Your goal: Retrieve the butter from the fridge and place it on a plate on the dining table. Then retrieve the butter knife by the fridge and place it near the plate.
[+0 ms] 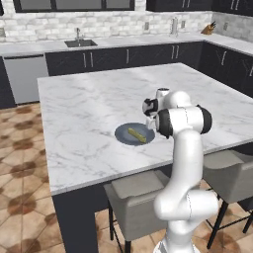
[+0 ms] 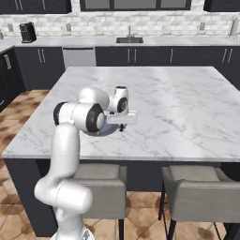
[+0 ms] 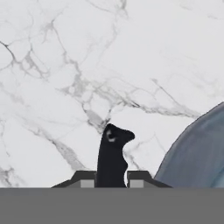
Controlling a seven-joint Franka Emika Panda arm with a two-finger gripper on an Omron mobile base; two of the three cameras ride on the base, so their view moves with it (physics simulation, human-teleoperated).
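The dull yellow butter (image 1: 137, 135) lies on the round dark blue-grey plate (image 1: 126, 133) near the front edge of the marble dining table (image 1: 89, 99). My gripper (image 3: 111, 179) hangs just above the tabletop beside the plate (image 3: 197, 153), pointing down and shut on the butter knife (image 3: 111, 155). The knife's dark body sticks out between the fingertips (image 3: 83, 178). In the right base view the gripper (image 2: 122, 126) is low over the table (image 2: 187, 103), with the plate mostly hidden behind my arm. In the left base view the gripper (image 1: 149, 123) is at the plate's right rim.
Grey stools (image 1: 136, 195) (image 1: 227, 170) are tucked under the table's near edge. Dark cabinets with a sink (image 1: 79, 43) and a knife block (image 1: 209, 28) run along the back wall. A coffee machine (image 2: 28, 32) stands at the far left.
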